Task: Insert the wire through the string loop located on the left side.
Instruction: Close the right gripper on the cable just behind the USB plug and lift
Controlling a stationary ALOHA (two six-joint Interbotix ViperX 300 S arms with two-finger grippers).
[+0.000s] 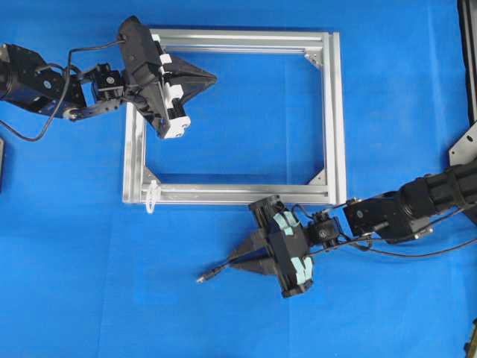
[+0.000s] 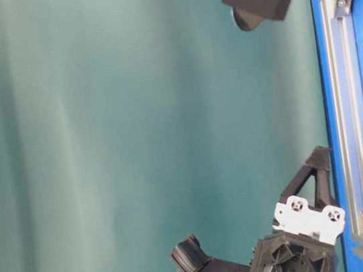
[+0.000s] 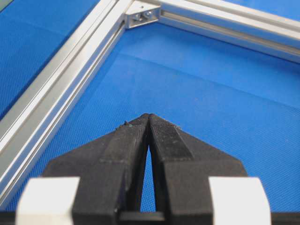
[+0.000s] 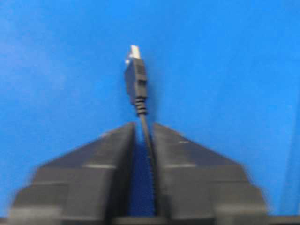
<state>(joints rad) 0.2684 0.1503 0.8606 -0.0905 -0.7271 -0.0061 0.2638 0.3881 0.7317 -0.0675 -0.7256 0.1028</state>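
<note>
**Right gripper clamps the wire below the frame**

Down at the lower middle of the overhead view, the right gripper (image 1: 240, 259) sits on the blue table cover (image 1: 74, 283), just below the bottom rail of the aluminium frame (image 1: 337, 119). Its fingers point toward the left of the picture, and the wire (image 1: 212, 272) pokes out past the tips, ending in its small plug with a metallic tip just beyond them. From the right wrist camera, slightly blurred, the picture is clear enough: the two black fingers (image 4: 187, 154) stand close on either side of the thin cable (image 4: 149, 140), which runs between them with the plug (image 4: 135, 77) sticking out ahead over the cloth. The jaws are closed onto the wire.

Over to the upper left, the left gripper (image 1: 211, 76) hovers inside the frame near its top-left corner, tips pointing to the right. The left wrist camera shows its fingertips (image 3: 161, 129) pressed together at the front, nothing between them, with blue cloth and the frame's far corner bracket (image 3: 140, 16) ahead.

The string loop (image 1: 152, 195) hangs at the frame's bottom-left corner, a tiny white tie on the outside of the rail. The plug lies well to the right of it and lower, apart from the loop.

The table-level view shows the left arm beside the frame rail and another black robot part at the top.
</note>
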